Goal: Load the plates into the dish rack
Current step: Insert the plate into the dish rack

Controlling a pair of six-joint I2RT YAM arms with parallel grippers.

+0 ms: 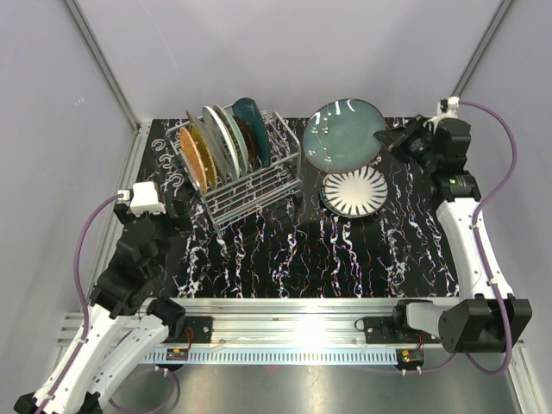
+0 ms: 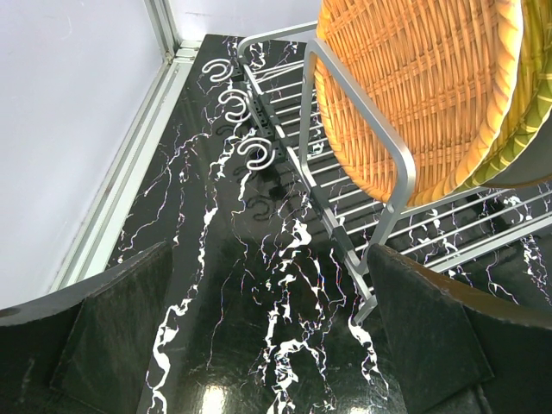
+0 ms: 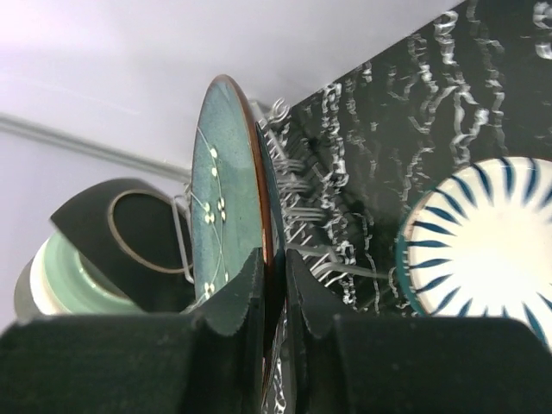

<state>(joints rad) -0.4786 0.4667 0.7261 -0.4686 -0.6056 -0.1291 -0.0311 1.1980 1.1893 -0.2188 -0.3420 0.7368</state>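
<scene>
We see the rack (image 1: 259,191) standing on the far left part of the black marbled table (image 1: 345,250), set at an angle. Several plates stand upright in it, packed face to face. The orange plate (image 1: 195,155) is the nearest and leftmost of the row, and the dark teal plate (image 1: 253,121) stands at the far right end.

The right gripper (image 1: 392,138) is clenched on the right rim of the blue-green plate (image 1: 343,134). It holds that plate raised and tilted, just right of the rack and apart from it. In the right wrist view the plate runs edge-on between the two fingers (image 3: 228,302). One finger presses on each face, and small white dots and a brown rim show on the plate.

The striped plate (image 1: 355,191) lies flat on the table, right of the rack and just near of the held plate. A teal rim peeks out along its left edge. We cannot tell whether that is a second plate beneath it.

The left gripper (image 1: 181,210) sits high over the table at the rack's near left corner, its jaws released and spread wide with nothing between them. In the left wrist view its dark pads (image 2: 121,328) frame bare table. Ahead, the rack's corner rail rises in front of the woven orange plate, with a yellow-green rim just behind it.
</scene>
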